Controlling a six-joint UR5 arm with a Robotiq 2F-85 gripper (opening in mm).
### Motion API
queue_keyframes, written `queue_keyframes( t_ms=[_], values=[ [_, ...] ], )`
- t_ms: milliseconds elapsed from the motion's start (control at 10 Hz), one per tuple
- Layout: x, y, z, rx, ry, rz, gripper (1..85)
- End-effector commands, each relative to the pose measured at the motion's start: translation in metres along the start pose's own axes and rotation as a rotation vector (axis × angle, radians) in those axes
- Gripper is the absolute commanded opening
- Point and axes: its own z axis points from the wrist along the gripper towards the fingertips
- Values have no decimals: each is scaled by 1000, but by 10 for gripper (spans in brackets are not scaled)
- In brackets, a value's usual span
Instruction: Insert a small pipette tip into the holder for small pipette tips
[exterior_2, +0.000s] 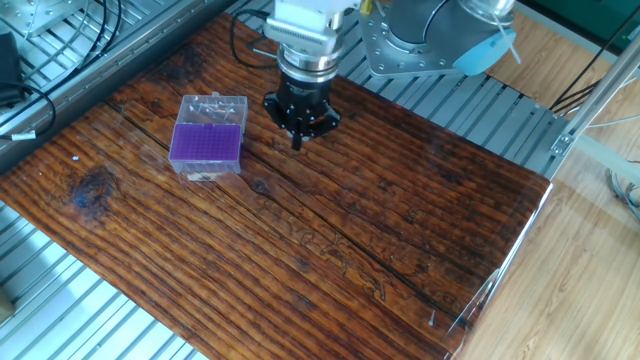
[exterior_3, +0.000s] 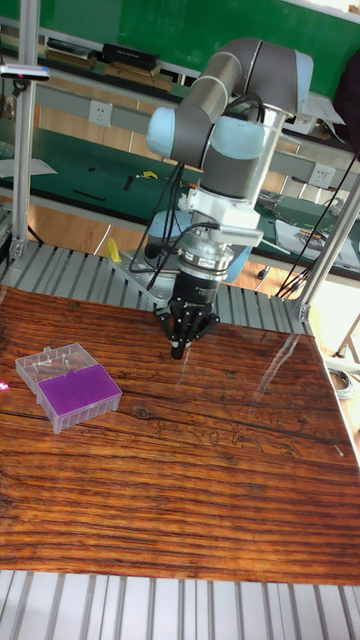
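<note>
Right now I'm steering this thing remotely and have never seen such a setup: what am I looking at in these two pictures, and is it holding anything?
You are seeing one robot arm bolted behind a wooden table. Both pictures come from fixed cameras: the wide one looks down at the table from above and to one side, the tall one faces the arm from the front of the table.

At the arm's tip is the end effector, two fingers pointing down just above the wood. They look drawn together to a point. A pipette tip may be pinched there, but it is too small to make out.

The biggest loose thing on the table is the tip holder, a clear plastic box with a purple grid of tiny holes. In the wide view it sits left of the end effector, not touching it.
</note>
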Motion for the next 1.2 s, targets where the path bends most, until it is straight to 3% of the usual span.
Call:
queue_keyframes(
  t_ms=[0, 100, 300, 600, 800, 900, 1100],
  values=[
    [5, 0, 0, 11, 32, -121, 13],
    [12, 7, 6, -52, 40, -149, 43],
    [-2, 14, 12, -65, 47, -162, 60],
    [-74, 70, -9, -118, 14, -48, 53],
    [-107, 111, -18, -172, -31, 52, 40],
    [-121, 126, -16, -192, -60, 91, 37],
    [-147, 144, -6, -190, -117, 171, 37]
  ],
)
